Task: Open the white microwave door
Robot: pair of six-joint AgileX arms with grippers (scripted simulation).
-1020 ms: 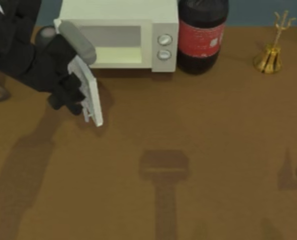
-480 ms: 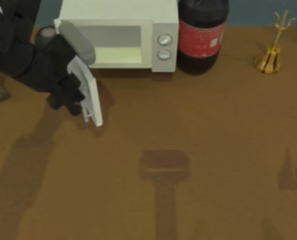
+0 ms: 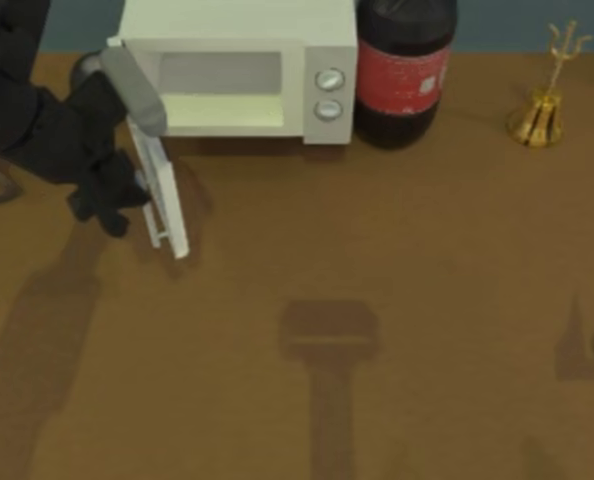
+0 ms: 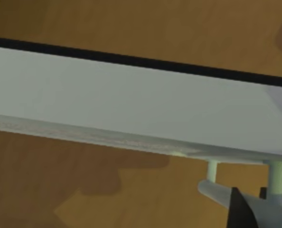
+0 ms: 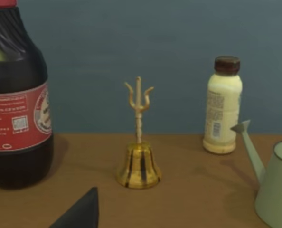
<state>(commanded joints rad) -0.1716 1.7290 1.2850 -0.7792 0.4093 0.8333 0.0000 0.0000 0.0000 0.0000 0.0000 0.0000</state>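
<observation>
Gripping the door's handle, your left gripper (image 3: 127, 195) has its jaws closed on the pale bar that stands off the door (image 3: 165, 205) on two short posts; the left wrist view shows a dark finger tip (image 4: 243, 213) pressed against that handle (image 4: 217, 192) with the door's flat face running across above it. You see the door from above as a thin white edge, swung out from the front of the white microwave (image 3: 237, 65) and pointing toward the near side of the desk (image 3: 397, 300), hinged at the microwave's left corner. The pale cream cavity is fully exposed, with the two silver knobs (image 3: 329, 94) on the right panel.

The microwave sits at the far left of the desk, just beside a dark red-labelled bottle (image 3: 405, 65). Farther right stands a gold bell (image 3: 542, 110); the right wrist view also shows a cream bottle (image 5: 222, 107) and a pale watering can (image 5: 274, 185).

Judging by this, you are in the last stretch of the opening swing: the door stands about square to the front. Your next move calls for either a little more pull along the hinge's arc or a clean release, drawing back without nudging the door shut. Your right arm is parked off the desk's right side; you cannot tell its jaws' state.
</observation>
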